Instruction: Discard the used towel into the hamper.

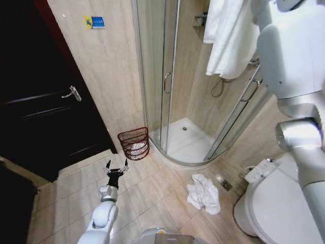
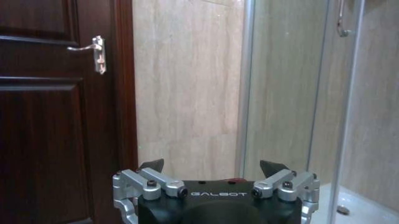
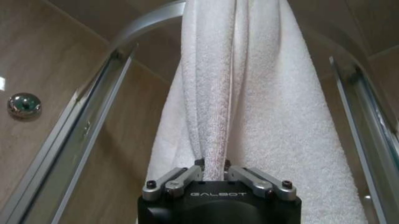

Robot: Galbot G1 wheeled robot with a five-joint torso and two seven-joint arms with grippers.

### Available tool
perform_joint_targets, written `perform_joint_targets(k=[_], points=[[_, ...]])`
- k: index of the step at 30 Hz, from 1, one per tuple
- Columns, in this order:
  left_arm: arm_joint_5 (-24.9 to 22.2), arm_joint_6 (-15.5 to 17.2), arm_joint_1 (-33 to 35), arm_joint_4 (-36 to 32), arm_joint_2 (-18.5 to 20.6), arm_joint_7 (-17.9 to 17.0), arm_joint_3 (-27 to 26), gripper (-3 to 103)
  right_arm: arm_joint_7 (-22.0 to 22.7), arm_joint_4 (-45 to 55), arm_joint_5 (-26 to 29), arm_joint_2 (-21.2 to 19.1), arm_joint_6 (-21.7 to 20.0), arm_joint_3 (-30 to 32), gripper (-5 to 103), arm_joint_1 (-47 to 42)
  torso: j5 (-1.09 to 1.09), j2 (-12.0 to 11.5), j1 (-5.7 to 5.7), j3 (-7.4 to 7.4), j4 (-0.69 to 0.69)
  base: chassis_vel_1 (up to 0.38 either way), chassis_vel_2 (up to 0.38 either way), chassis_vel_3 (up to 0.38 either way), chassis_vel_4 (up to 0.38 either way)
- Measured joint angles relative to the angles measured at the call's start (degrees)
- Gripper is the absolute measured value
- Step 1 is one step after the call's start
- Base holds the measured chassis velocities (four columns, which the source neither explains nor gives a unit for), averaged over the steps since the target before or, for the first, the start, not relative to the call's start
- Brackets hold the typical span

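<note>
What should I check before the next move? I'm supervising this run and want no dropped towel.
1. Right gripper grip: ok, its fingers are shut on a fold of the hanging white towel.
2. Towel free of its support: not ok, it hangs draped over the top of the shower enclosure.
3. Hamper upright and reachable: ok, it stands on the floor beside the shower's glass door.
4. Hamper space: cannot tell, something pale lies inside.
5. Left gripper out of the way: ok, open and low over the floor tiles, short of the hamper.
6. Floor path: not ok, a crumpled white cloth lies near the toilet.
</note>
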Motion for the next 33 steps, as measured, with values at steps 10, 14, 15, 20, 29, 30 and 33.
perform_joint_targets(k=[10,14,15,20,29,30,33], points=[[-0.40,-0.03,0.18,-0.19,0.05,0.11,-0.93,100,0.78,3.05,0.16,-1.56,-0.13,1.16,7,-4.56,-0.01,0.00,0.00,0.00,0.00,0.000,0.000,0.000,0.000],[-0.28,0.08,0.18,-0.40,-0.12,0.16,-0.78,100,0.88,3.68,0.16,-1.77,-0.14,1.60,7,-5.93,0.01,0.00,0.00,0.00,0.00,0.000,0.000,0.000,0.000],[-0.28,0.08,0.18,-0.40,-0.12,0.16,-0.78,100,0.88,3.68,0.16,-1.77,-0.14,1.60,7,-5.93,0.01,0.00,0.00,0.00,0.00,0.000,0.000,0.000,0.000],[-0.11,0.12,0.31,-0.40,-0.15,0.20,-0.76,100,0.90,4.55,0.21,-2.34,-0.16,2.08,7,-7.24,0.03,-0.01,0.01,0.01,0.00,0.000,0.000,0.000,0.000],[0.04,0.39,-0.15,-0.72,0.12,0.52,-1.27,100,0.90,6.29,0.38,-3.42,-0.16,3.19,7,-9.73,0.02,-0.01,0.01,0.00,0.00,0.000,0.000,0.000,0.000],[0.09,0.41,-0.17,-0.72,0.06,0.53,-1.25,100,0.90,6.36,0.38,-3.48,-0.16,3.30,7,-9.87,0.02,-0.01,0.01,0.00,0.00,0.000,0.000,0.000,0.000],[0.44,0.43,-0.11,-0.72,-0.15,0.53,-1.00,100,0.89,6.54,0.39,-3.63,-0.16,3.66,7,-10.31,0.02,-0.01,0.01,0.00,0.00,0.000,0.000,0.000,0.000]])
